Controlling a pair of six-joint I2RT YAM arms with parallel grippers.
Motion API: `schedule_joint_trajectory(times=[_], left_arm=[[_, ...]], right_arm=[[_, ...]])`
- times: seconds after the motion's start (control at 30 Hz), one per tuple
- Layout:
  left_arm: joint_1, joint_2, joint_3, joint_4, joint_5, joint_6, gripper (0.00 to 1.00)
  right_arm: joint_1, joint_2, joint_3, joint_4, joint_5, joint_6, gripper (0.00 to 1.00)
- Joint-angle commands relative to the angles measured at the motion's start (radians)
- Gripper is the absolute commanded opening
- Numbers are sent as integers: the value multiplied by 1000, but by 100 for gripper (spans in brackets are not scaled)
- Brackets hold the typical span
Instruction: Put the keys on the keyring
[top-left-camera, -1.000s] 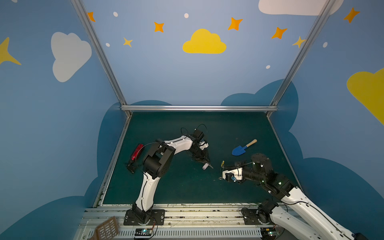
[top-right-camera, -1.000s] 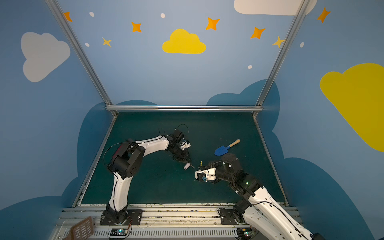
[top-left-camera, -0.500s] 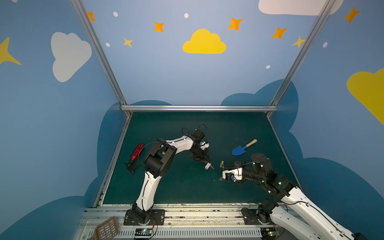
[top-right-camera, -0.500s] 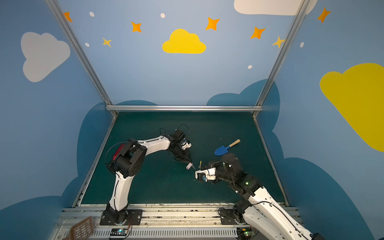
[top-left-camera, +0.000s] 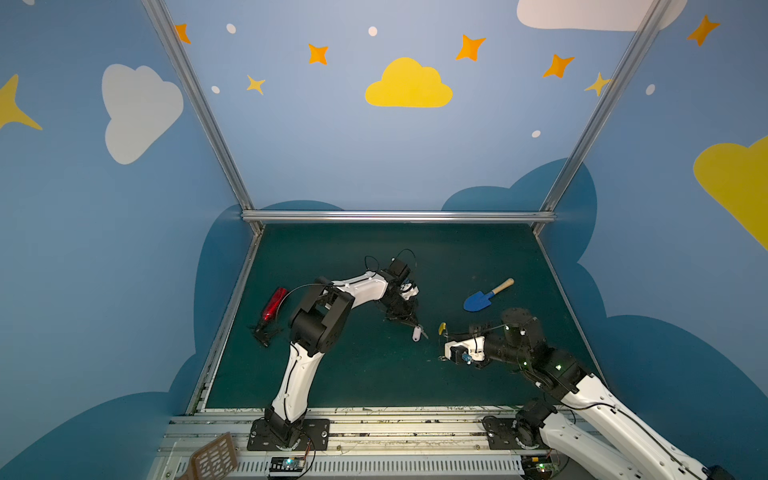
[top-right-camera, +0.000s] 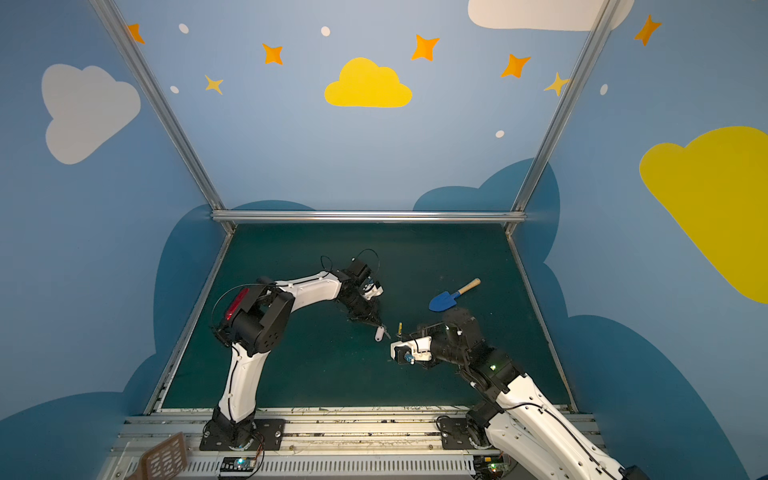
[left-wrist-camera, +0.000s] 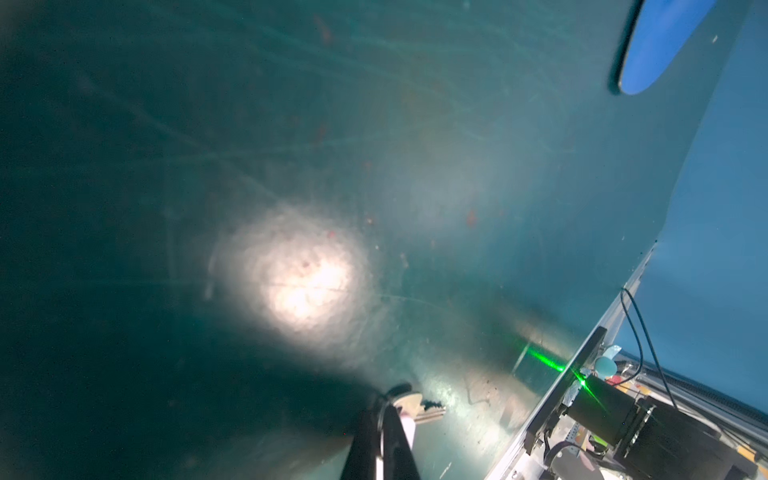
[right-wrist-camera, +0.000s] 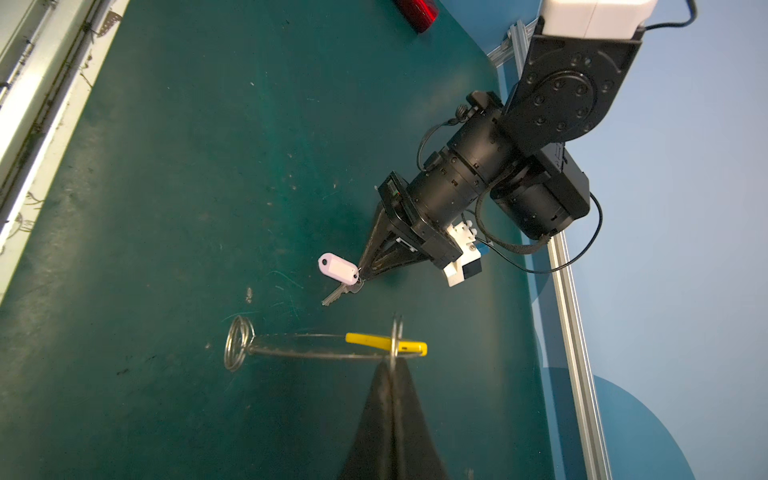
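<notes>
White-tagged keys (right-wrist-camera: 337, 268) pinched in left claw (right-wrist-camera: 360, 273), right claw (right-wrist-camera: 392, 365) clamping keyring (right-wrist-camera: 365, 339), plain only in right wrist view

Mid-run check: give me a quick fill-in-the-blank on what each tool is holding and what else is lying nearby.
1. The left tool is shut on the ____.
2. The right tool grips the keyring, one arc of which is covered in ____.
3. The toy shovel with the wooden handle has a ____ blade.

Missing words: keys; yellow; blue
</notes>
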Motion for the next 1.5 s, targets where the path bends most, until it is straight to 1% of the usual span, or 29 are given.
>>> schedule_joint_trajectory(times=[0.0,0.03,0.17,0.33,0.43,0.57,0.87,0.97,1.07,1.2,1.33,1.47], left_arm=[[-10,21,6,-38,-39,31,5],[-11,15,6,-38,-38,37,4],[-10,-19,11,-39,-41,67,4],[-11,-79,11,-54,-33,149,3],[-10,-139,-2,-59,-22,236,3],[-10,-238,-40,-51,-19,386,4],[-8,-500,-200,33,34,745,4],[-7,-579,-254,75,66,847,3],[-9,-669,-316,129,92,957,3],[-11,-778,-405,245,95,1050,3],[-17,-819,-400,239,110,1108,3],[-40,-859,-412,257,91,1179,3]], right_arm=[[-2,-9,-5,23,-14,21,0],[-3,-8,-6,24,-16,23,0],[-2,-2,-7,27,-21,31,0],[-4,-2,-9,55,-21,75,0],[-14,7,-6,58,-32,118,0],[-24,36,6,51,-73,160,0],[-36,82,54,42,-136,232,0],[-38,112,68,27,-186,230,0],[-38,144,124,12,-246,235,0],[-36,174,152,11,-294,247,0],[-35,206,183,10,-352,266,0],[-35,243,190,34,-422,270,0]])
